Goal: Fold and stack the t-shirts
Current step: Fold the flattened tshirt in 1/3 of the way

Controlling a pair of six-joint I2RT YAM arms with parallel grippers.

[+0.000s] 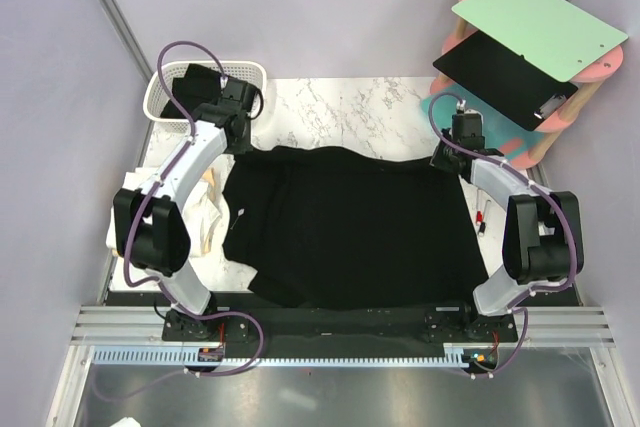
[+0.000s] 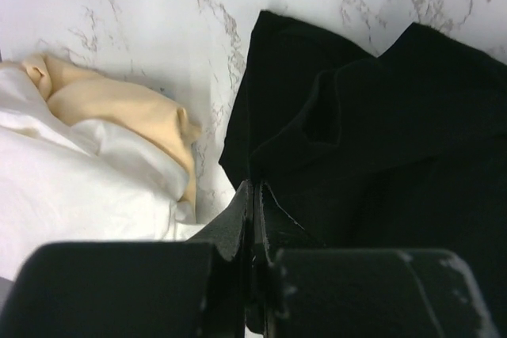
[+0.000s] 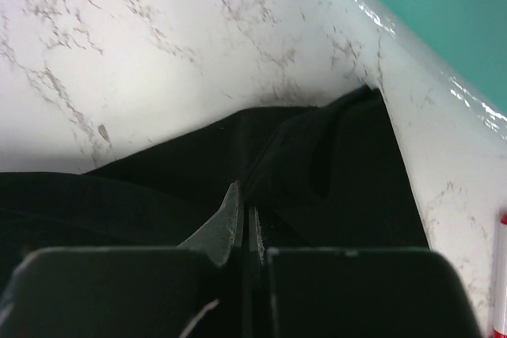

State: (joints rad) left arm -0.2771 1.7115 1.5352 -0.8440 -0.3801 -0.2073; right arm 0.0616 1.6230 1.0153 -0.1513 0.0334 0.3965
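Note:
A black t-shirt (image 1: 350, 227) lies spread over the marble table, bunched at its near left. My left gripper (image 1: 240, 139) is at the shirt's far left corner. In the left wrist view the gripper (image 2: 255, 191) is shut, with the black t-shirt (image 2: 380, 140) pinched at its tips. My right gripper (image 1: 450, 159) is at the far right corner. In the right wrist view it (image 3: 244, 205) is shut on a raised fold of the black t-shirt (image 3: 333, 172). White and cream t-shirts (image 1: 205, 212) lie crumpled left of the black one, also in the left wrist view (image 2: 87, 164).
A white lattice basket (image 1: 160, 97) with dark cloth inside stands at the far left. A pink stand at the far right holds a black board (image 1: 505, 77) and a green board (image 1: 540, 22). A red pen (image 1: 482, 219) lies by the table's right edge.

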